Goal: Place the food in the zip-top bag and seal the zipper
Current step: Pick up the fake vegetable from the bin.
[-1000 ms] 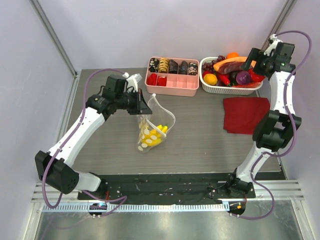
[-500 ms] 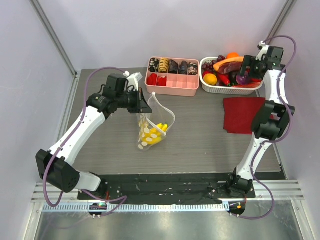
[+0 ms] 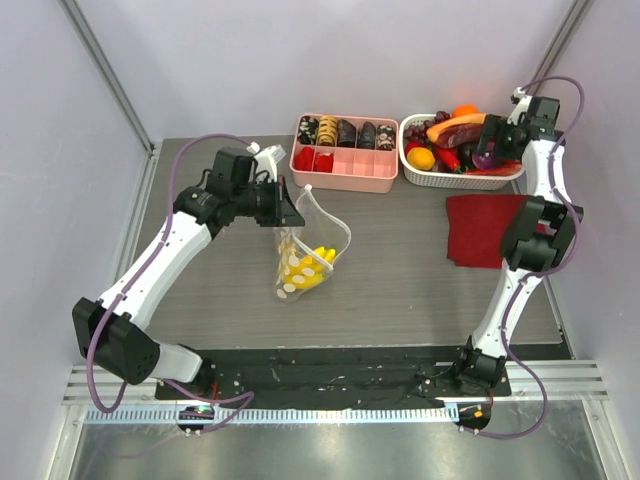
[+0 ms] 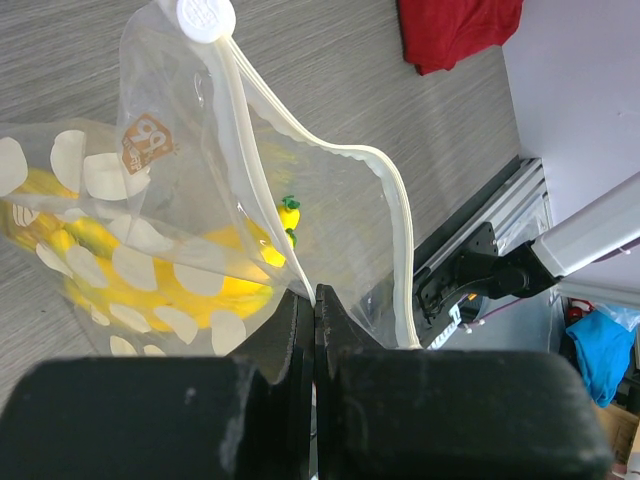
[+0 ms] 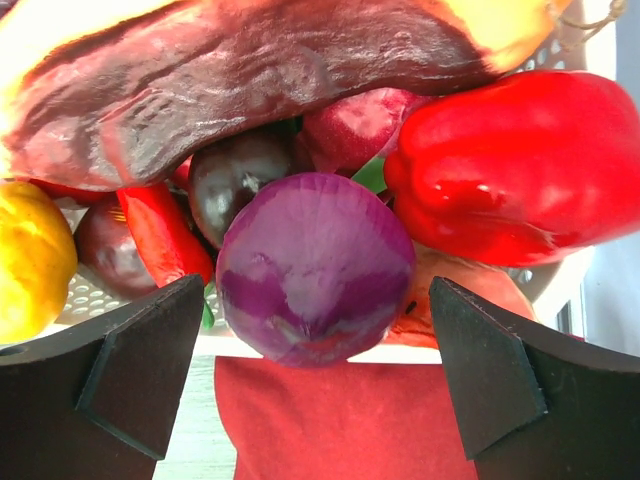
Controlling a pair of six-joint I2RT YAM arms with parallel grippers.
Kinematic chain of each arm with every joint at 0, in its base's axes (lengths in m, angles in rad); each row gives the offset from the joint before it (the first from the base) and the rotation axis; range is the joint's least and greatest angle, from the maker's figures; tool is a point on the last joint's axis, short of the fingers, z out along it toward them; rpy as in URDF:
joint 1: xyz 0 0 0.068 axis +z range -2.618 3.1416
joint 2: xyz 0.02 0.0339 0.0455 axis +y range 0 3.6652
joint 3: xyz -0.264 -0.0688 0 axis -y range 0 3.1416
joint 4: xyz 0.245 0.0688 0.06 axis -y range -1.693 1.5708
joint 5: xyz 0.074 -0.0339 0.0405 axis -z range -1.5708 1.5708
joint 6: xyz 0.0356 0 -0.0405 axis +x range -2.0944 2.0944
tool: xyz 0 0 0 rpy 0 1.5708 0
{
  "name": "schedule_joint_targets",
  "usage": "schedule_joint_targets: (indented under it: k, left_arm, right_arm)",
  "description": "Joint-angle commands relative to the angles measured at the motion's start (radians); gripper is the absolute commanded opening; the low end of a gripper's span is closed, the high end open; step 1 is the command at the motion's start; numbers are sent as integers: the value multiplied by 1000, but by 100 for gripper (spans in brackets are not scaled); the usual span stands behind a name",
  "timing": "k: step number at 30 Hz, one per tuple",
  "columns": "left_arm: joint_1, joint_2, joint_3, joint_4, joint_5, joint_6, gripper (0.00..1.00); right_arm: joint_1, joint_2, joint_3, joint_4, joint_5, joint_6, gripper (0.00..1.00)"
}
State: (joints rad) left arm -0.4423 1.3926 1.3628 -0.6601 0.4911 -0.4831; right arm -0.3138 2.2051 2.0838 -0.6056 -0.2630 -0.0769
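From above, the left arm [image 3: 200, 215] reaches in from 9 o'clock, and the left jaws are pinching the top edge of the zip-top bag [image 3: 306, 255], which lies just left of the middle of the counter [image 3: 400, 285] with its mouth gaping toward 3 o'clock. The yellow banana bunch [image 3: 308, 270] is inside it. A pink tray [image 3: 345, 183] sits at 12 o'clock, a white basket [image 3: 455, 183] of toy produce at 1 o'clock, and a red cloth [image 3: 490, 230] at 3 o'clock. The right arm [image 3: 530, 150] bends up over the basket. From the left wrist, the jaws are pressed together on the bag's near edge. The zipper [image 4: 398, 225] curves away unsealed, and the bananas show yellow through the white dots. From the right wrist, the right jaws are spread wide with nothing between the fingers [image 5: 130, 385]. They hang directly over a purple onion [image 5: 315, 265] at the basket's edge. A red pepper [image 5: 520, 170] lies at 2 o'clock from it, and a yellow piece [image 5: 30, 260] at 9 o'clock.
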Motion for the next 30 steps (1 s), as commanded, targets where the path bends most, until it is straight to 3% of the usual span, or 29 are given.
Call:
schedule_joint_targets:
  k: [1, 9, 14, 19, 30]
  left_arm:
    - [7, 2, 9, 48, 14, 26, 0]
    - [5, 5, 7, 37, 10, 31, 0]
    - [7, 9, 5, 37, 12, 28, 0]
    - [7, 13, 9, 36, 14, 28, 0]
    - [7, 5, -4, 39, 10, 28, 0]
  right_arm:
    - [18, 10, 51, 47, 11, 11, 100]
    - [28, 33, 68, 56, 14, 19, 97]
    - [27, 4, 59, 58, 22, 20, 87]
    - [27, -34, 55, 64, 24, 28, 66]
    - [22, -112, 62, 66, -10, 37, 52]
